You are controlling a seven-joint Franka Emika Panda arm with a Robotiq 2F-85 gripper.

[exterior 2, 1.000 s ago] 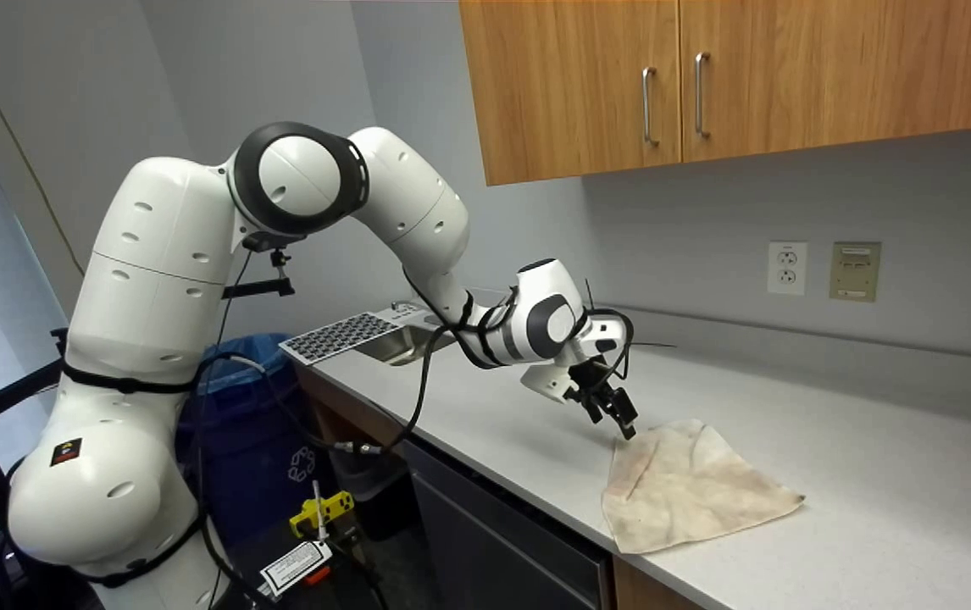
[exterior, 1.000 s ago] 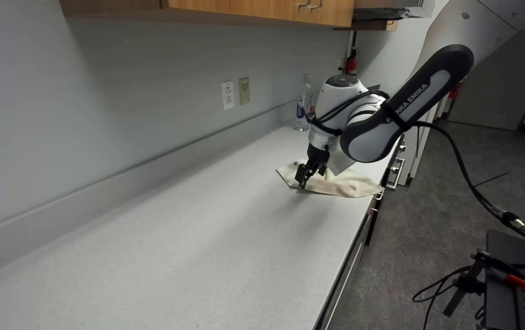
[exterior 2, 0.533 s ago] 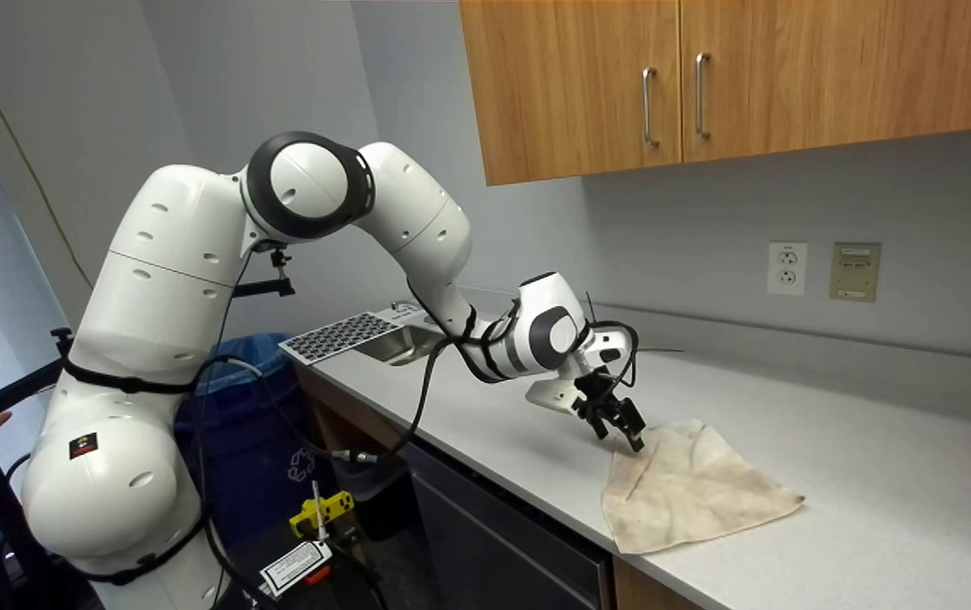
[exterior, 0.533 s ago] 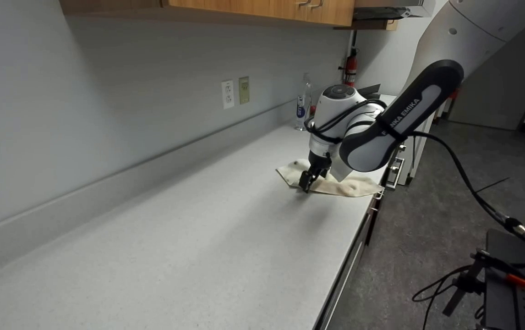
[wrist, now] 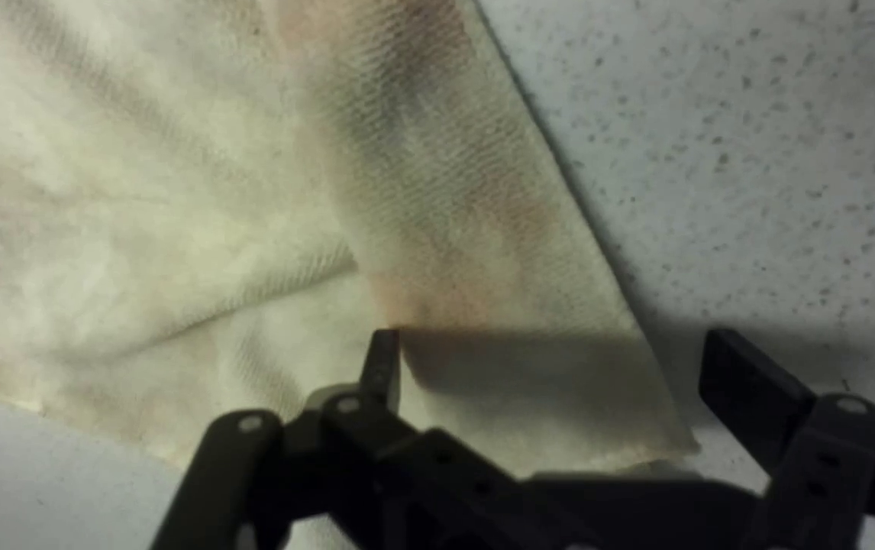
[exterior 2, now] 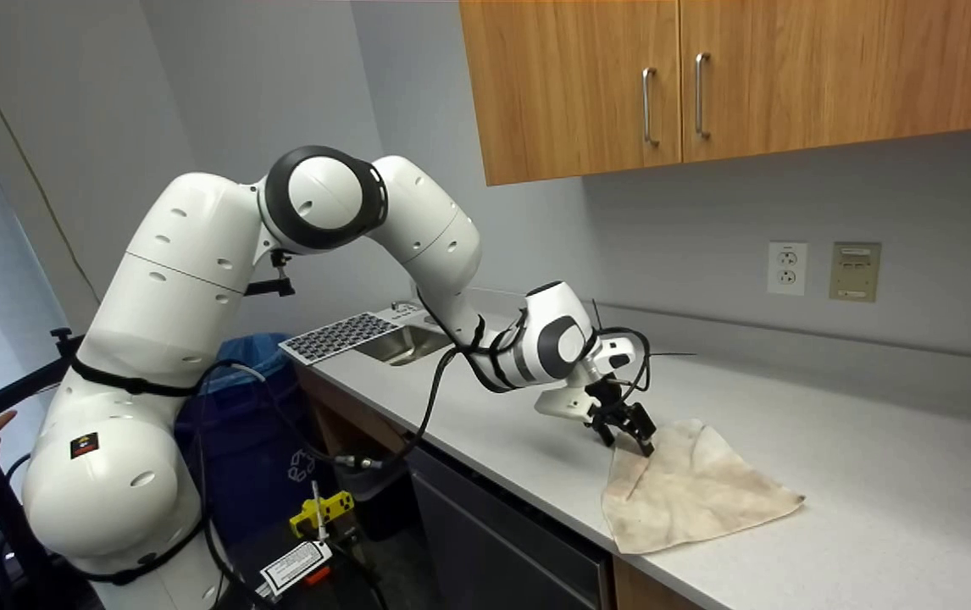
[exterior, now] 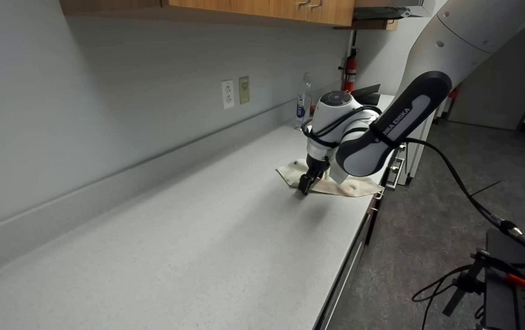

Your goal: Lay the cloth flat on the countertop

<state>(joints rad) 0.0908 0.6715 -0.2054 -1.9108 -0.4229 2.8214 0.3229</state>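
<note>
Gripper (wrist: 552,340) stood spread in the wrist view, left finger over the cloth (wrist: 178,229), right finger past its edge, likely so closing would catch the folded-looking strip (wrist: 483,206) between; the cloth lay creased on the counter (wrist: 750,168), probably not yet flat.

The cloth (exterior 2: 701,496) is a cream rag with pinkish-tan blotches, mostly spread out but kinda creased. In an exterior view it's lower right of the frame, bottom corner basically at the front edge of the pale, speckled tabletop (exterior 2: 901,470).
</note>
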